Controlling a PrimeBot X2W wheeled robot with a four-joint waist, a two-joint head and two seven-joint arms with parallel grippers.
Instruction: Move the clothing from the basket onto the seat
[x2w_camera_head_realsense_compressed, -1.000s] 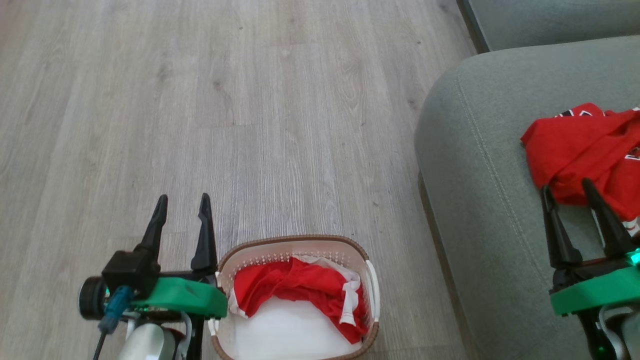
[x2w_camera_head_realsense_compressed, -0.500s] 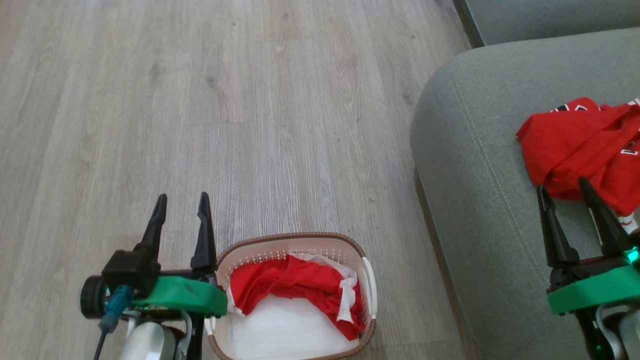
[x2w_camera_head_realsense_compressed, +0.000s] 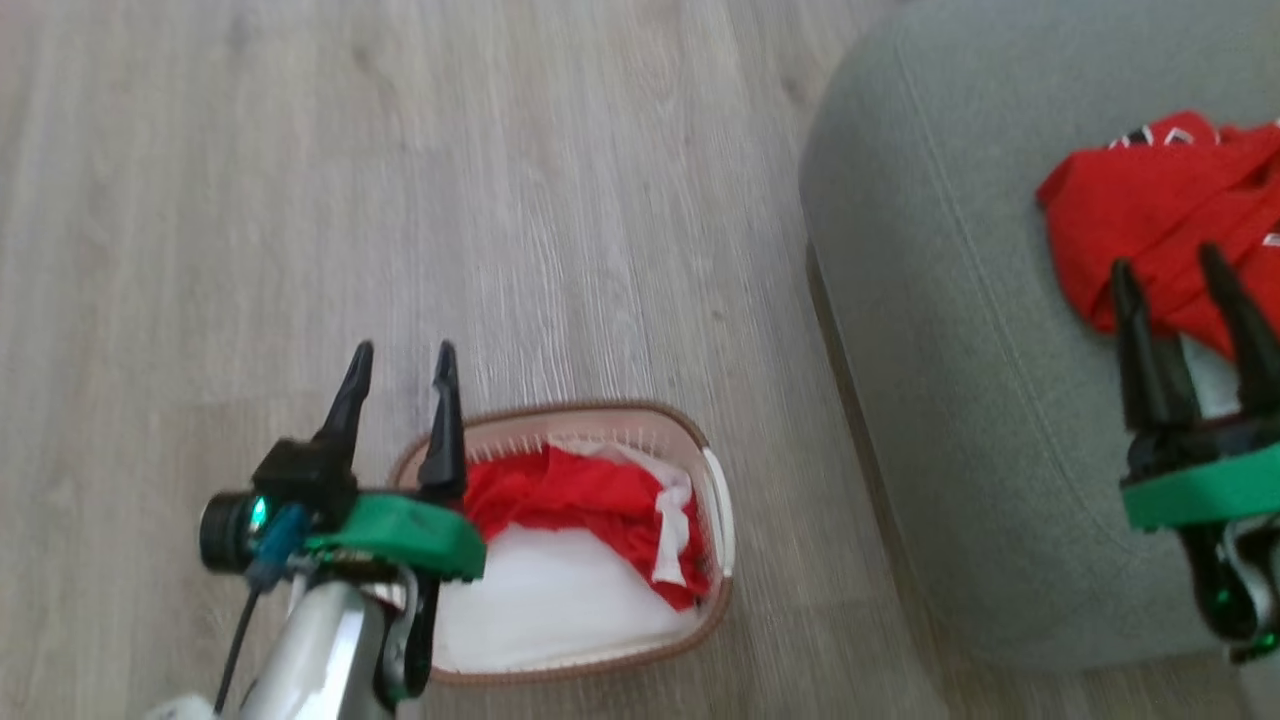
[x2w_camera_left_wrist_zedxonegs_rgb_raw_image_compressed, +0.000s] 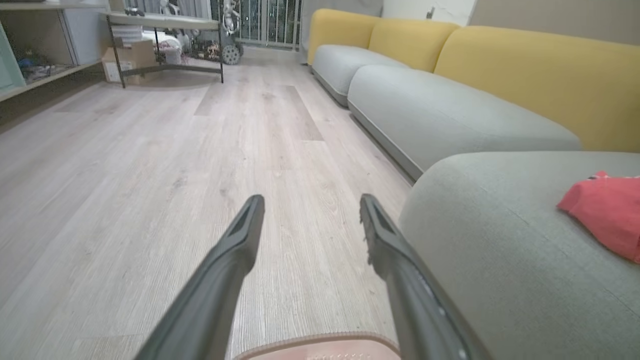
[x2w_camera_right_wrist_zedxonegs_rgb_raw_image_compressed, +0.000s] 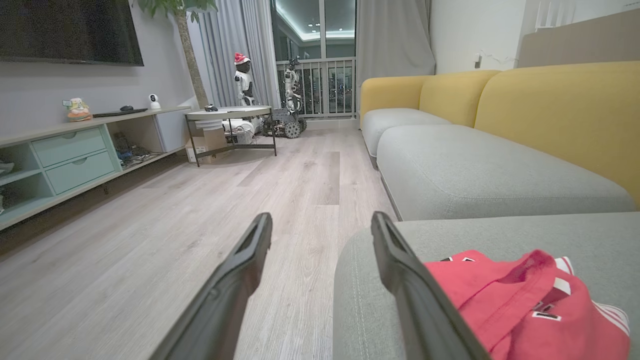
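Left end effector (x2w_camera_head_realsense_compressed: 403, 348) and right end effector (x2w_camera_head_realsense_compressed: 1166, 257) apart, empty (clothing (x2w_camera_head_realsense_compressed: 1130, 200) cut off at edge).

The left gripper (x2w_camera_head_realsense_compressed: 403, 347) had two long black fingers (x2w_camera_head_realsense_compressed: 443, 430) tapering to points, set on a bright green plate (x2w_camera_head_realsense_compressed: 400, 535). Beside it sat a round black camera (x2w_camera_head_realsense_compressed: 226, 520) with a small green light (x2w_camera_head_realsense_compressed: 258, 512), a blue plug (x2w_camera_head_realsense_compressed: 274, 532) and a thin black cable (x2w_camera_head_realsense_compressed: 235, 642). The forearm (x2w_camera_head_realsense_compressed: 320, 650) was pale silver. The right gripper (x2w_camera_head_realsense_compressed: 1167, 257) matched: black fingers on the same green.
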